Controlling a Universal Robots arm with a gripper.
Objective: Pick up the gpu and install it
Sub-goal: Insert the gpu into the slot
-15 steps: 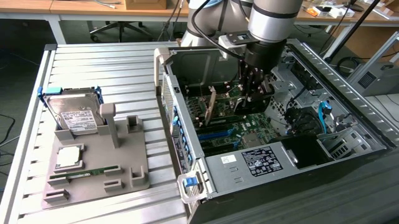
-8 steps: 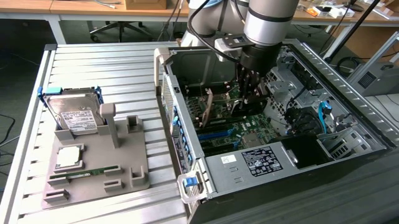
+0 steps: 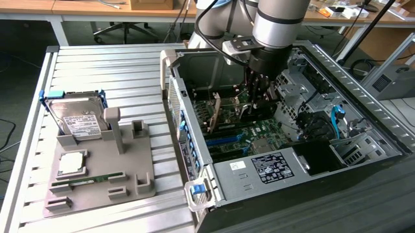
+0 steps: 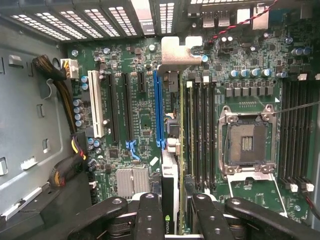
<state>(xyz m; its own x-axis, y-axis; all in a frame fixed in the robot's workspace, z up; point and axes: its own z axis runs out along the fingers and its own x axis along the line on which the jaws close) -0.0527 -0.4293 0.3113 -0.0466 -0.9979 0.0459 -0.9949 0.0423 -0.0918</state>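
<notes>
In the wrist view the gpu (image 4: 169, 197) is seen edge-on, a thin dark card running away from me between my two black fingers (image 4: 150, 212). Its silver-grey bracket (image 4: 176, 51) sits at the far end by the case's rear wall. My gripper (image 4: 172, 202) is shut on the card. The card lies just beside the long blue slot (image 4: 159, 110) on the motherboard; whether it touches the board I cannot tell. In the exterior view my gripper (image 3: 258, 103) reaches down into the open computer case (image 3: 194, 160), with the dark gpu (image 3: 254, 113) under it.
Memory slots (image 4: 200, 130) and the bare processor socket (image 4: 248, 142) flank the card. A cable bundle (image 4: 62, 90) runs along the case wall. On the exterior view's left, a grey fixture (image 3: 139, 167) holds a hard drive (image 3: 77, 119), a processor chip (image 3: 71, 162) and a memory stick (image 3: 94, 179).
</notes>
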